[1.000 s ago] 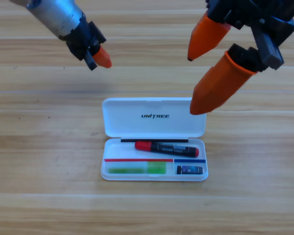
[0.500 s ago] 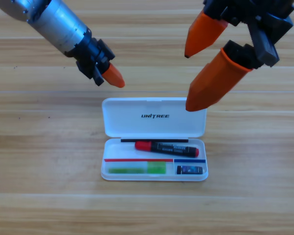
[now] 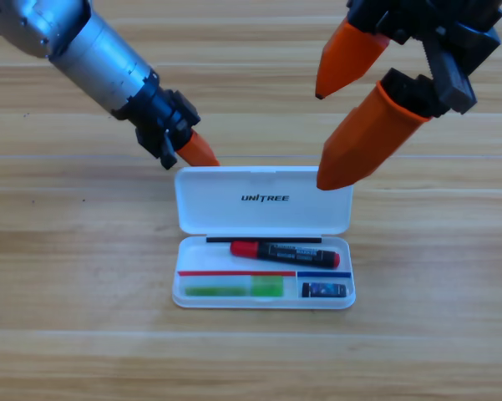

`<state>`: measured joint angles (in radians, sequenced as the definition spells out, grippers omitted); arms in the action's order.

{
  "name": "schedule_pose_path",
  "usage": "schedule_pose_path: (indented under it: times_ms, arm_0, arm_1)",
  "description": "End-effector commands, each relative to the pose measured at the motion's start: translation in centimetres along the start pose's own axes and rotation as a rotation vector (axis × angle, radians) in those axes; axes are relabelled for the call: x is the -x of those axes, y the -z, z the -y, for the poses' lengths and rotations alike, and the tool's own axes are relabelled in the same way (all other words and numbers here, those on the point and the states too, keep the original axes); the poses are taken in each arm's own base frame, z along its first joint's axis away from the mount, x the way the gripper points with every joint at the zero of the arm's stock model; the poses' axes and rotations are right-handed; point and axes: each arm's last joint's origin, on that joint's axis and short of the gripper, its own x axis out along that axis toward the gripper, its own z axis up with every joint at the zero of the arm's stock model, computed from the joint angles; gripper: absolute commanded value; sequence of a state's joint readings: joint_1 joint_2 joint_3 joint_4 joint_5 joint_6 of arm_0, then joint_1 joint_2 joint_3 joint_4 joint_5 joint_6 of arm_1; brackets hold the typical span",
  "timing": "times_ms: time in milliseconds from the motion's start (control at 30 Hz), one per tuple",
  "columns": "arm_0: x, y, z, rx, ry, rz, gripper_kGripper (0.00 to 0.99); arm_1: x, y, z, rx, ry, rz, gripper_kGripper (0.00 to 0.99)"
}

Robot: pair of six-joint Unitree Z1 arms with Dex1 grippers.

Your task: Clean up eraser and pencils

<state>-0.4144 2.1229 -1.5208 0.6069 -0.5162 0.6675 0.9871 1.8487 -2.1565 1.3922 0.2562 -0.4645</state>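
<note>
A white case [image 3: 209, 213] lies open in the middle of the table, its lid folded back. Inside it, the black pencil with a red cap [image 3: 284, 251] lies along the upper compartment. The pale green pencil [image 3: 234, 289] fills the lower left slot, and the tiny dark eraser [image 3: 324, 290] sits in the lower right slot. My left gripper [image 3: 202, 154] shows as a single orange tip, shut and holding nothing, at the lid's top left corner. The right gripper [image 3: 319, 141] hangs open above the lid's top right corner, its lower jaw tip over the lid's edge.
The wooden table [image 3: 83, 317] stretches out on all sides of the case. The left arm [image 3: 83, 50] slants in from the upper left corner.
My left gripper has come down and to the right, from above the table to the lid's top left corner. The right gripper has barely shifted. The case and its contents have not moved.
</note>
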Motion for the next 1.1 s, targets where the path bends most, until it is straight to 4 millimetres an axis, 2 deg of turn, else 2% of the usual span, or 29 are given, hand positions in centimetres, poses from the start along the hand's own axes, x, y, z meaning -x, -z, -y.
schedule_pose_path:
  times_ms: [33,267,600,1100]
  arm_0:
    - [-2.4,1.6,0.4,0.004,0.086,-0.04,0.0]
    - [-2.6,1.9,1.8,-0.025,0.12,-0.059,0.0]
    - [-2.0,1.9,5.1,-0.081,0.184,-0.066,0.0]
    - [-3.3,1.7,7.9,-0.131,0.233,-0.096,0.0]
  arm_1:
    - [-1.5,-0.2,0.1,-0.012,-0.032,-0.015,0.945]
    - [-1.5,-0.2,0.1,-0.013,-0.032,-0.015,0.945]
    - [-1.7,-0.2,0.1,-0.015,-0.036,-0.019,0.945]
    - [-1.9,-0.3,0.2,-0.016,-0.037,-0.022,0.945]
